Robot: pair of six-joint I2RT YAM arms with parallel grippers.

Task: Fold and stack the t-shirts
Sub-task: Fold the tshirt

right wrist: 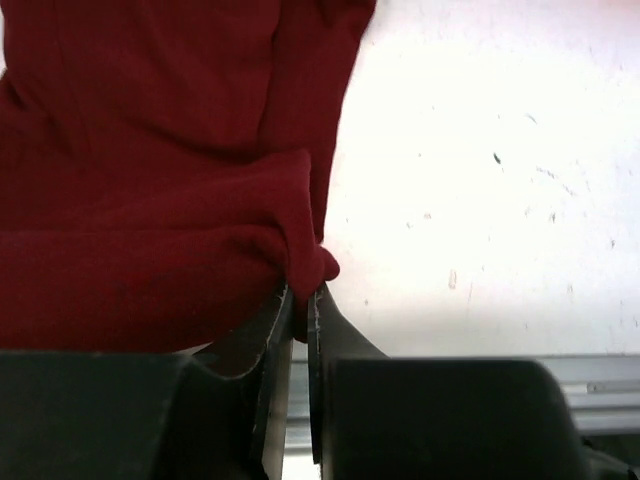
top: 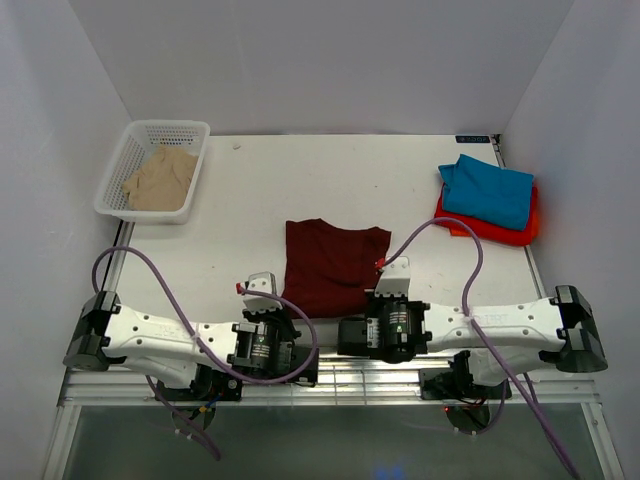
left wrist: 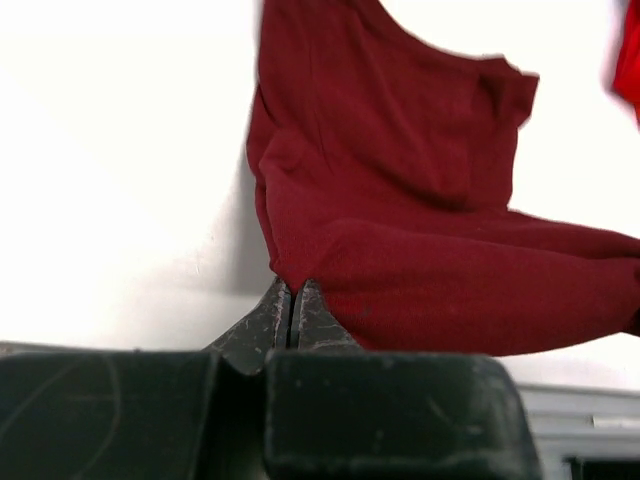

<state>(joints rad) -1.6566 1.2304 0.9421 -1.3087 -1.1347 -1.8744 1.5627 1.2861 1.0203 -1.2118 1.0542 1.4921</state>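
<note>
white table [top: 300,180], pale walls [top: 320,60]; maroon t-shirt [top: 330,265] apparently pinched at near edge.

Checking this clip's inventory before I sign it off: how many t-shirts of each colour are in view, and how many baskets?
Dark maroon t-shirt: 1
Teal-blue t-shirt: 1
Red-orange t-shirt: 1
Beige t-shirt: 1
White mesh basket: 1
Total: 5 things, 4 of them t-shirts
</note>
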